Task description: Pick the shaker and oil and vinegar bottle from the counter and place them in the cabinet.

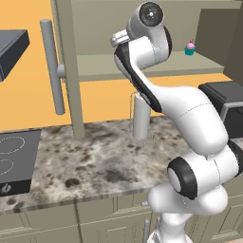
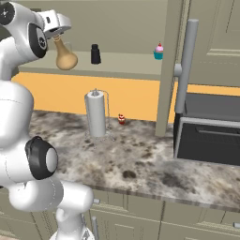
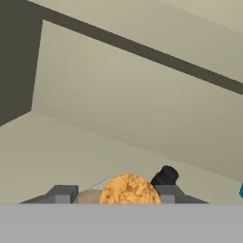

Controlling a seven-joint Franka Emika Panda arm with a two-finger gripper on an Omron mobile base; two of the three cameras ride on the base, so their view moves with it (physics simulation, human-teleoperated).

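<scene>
No readable text, label, brand or number anywhere in the three views. Only one small sign: a white power symbol on the front edge of the black stovetop (image 1: 14,163), at its lower left corner, beside two faint white ring marks on its surface. Nothing legible on the oil and vinegar bottle (image 2: 64,56), the shaker (image 2: 95,54), the cabinet (image 2: 126,63) or the microwave (image 2: 208,131).

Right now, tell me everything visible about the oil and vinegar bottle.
The oil and vinegar bottle is tan-golden, flask-shaped, with a wide bulbous base and a thin neck running up into the pincer, which is shut on it. It hangs tilted, at the cabinet shelf, left of the black shaker. Whether its base touches the shelf is unclear.
</scene>
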